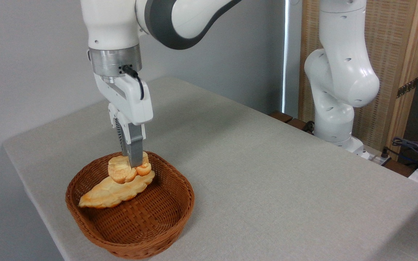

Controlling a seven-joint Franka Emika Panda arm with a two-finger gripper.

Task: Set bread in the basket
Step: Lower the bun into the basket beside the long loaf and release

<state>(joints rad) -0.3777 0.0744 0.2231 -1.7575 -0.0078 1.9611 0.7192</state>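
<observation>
Basket (147, 232): round brown woven wicker, low sides, on a grey cloth-covered table (267, 174) near its front-left edge. Bread (123, 172): small golden-orange bun, lobed, glossy. It sits over the basket's rear half, atop a long pale braided loaf (113, 190) lying in the basket. Gripper (131, 161) points straight down, grey fingers closed on the bun from above. Basket's front half is bare weave; the table right of it is open as far as the arm base (336, 134).
</observation>
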